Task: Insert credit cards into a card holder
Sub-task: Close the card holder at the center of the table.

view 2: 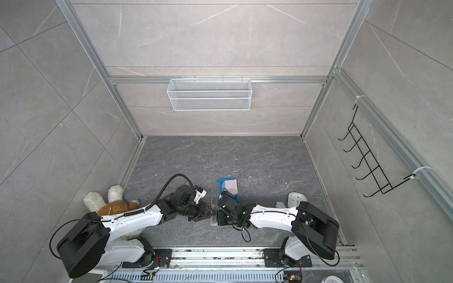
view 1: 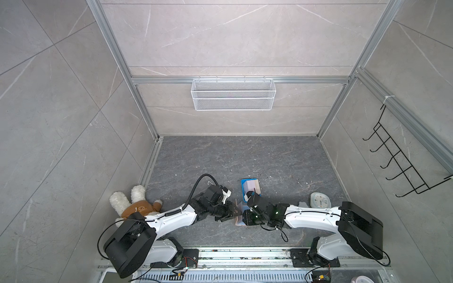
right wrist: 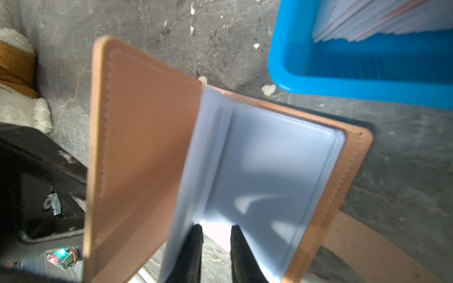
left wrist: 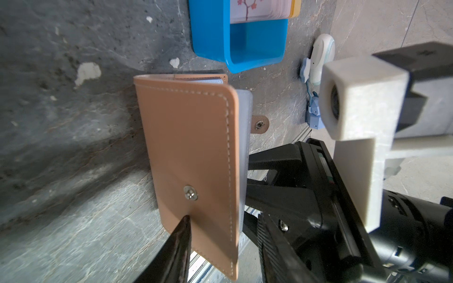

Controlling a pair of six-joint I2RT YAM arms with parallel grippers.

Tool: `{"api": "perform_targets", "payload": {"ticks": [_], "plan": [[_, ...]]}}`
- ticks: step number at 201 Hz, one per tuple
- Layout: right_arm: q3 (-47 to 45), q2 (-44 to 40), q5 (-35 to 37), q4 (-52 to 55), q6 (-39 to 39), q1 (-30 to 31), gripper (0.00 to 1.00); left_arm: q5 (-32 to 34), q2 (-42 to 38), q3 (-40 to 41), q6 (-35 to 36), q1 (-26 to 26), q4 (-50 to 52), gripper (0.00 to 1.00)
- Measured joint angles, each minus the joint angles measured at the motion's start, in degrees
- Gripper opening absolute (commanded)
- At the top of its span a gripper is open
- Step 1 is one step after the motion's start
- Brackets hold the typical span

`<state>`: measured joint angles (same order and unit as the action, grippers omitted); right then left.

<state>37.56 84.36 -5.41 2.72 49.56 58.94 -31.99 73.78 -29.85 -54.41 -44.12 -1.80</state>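
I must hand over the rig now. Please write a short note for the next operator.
Left gripper: at the tan leather-like folding card holder, front cover upright against one finger; grip unconfirmed.
Right gripper: jaws slightly apart at the bluish clear plastic sleeves, no card seen in it.
Pale rectangular credit cards: stacked in the small blue plastic tray.
Done: holder opened.
Left: insert cards; visible sleeves look empty.
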Motion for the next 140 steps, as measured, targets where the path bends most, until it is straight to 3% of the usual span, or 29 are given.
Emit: {"api": "perform_targets", "payload": {"ticks": [140], "plan": [[-0.09,-1.97,-0.46,-1.51,-0.26,0.79,0.24,1.88,0.0,0.0,0.0,0.0,0.31,0.46]]}}
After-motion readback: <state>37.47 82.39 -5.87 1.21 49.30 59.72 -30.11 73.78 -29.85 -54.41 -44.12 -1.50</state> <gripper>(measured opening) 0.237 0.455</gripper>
